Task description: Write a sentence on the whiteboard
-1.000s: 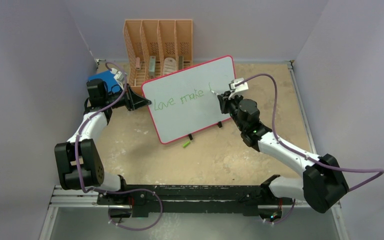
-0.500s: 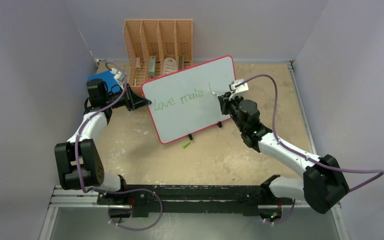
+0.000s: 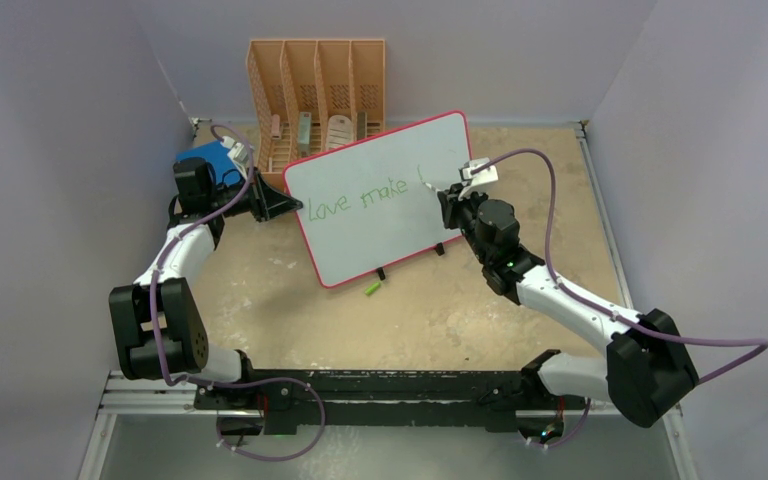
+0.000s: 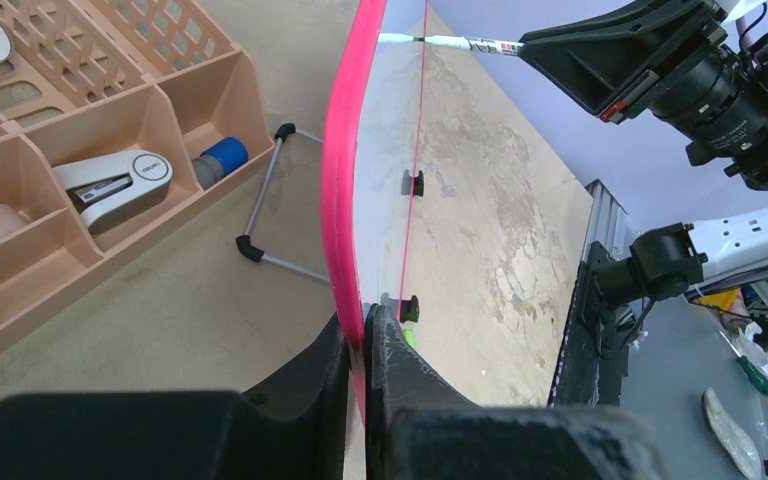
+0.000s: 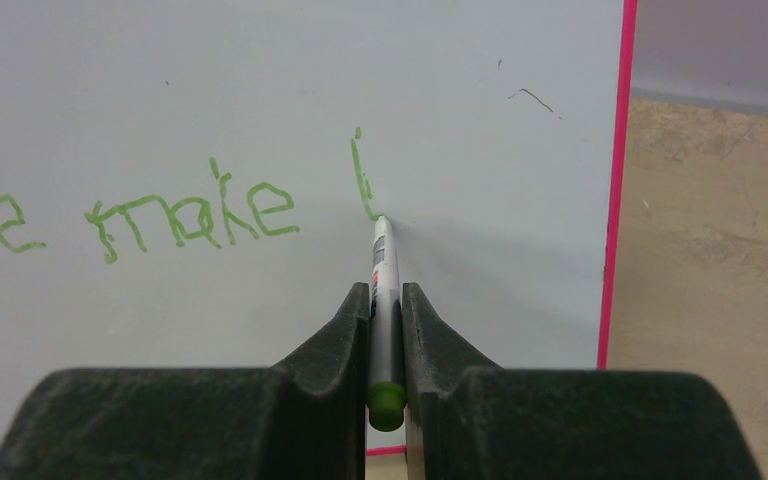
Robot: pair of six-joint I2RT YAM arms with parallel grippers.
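Note:
The whiteboard point(image 3: 380, 240) stands tilted at the table's middle, its pink rim point(image 4: 343, 180) edge-on in the left wrist view. My left gripper point(image 3: 285, 205) point(image 4: 360, 325) is shut on the rim at the board's left edge. The sentence point(image 3: 360, 198) reads "love make" in green, followed by one upright stroke point(image 5: 362, 180). My right gripper point(image 3: 447, 200) point(image 5: 385, 292) is shut on a white marker point(image 5: 383, 250) with a green end. The marker's tip touches the whiteboard point(image 5: 260, 80) at the foot of that stroke. The marker point(image 4: 460, 43) also shows pressed against the board's face.
An orange slotted organizer point(image 3: 317, 95) stands behind the board and holds a stapler point(image 4: 110, 185). A blue book point(image 3: 205, 160) lies at the far left. A green marker cap point(image 3: 371, 289) lies in front of the board's black feet point(image 3: 381, 273). A wire stand point(image 4: 270, 200) props the board's back.
The marker tip has slid a little down the board, lengthening the green stroke after "make". The left arm has kept still on the rim.

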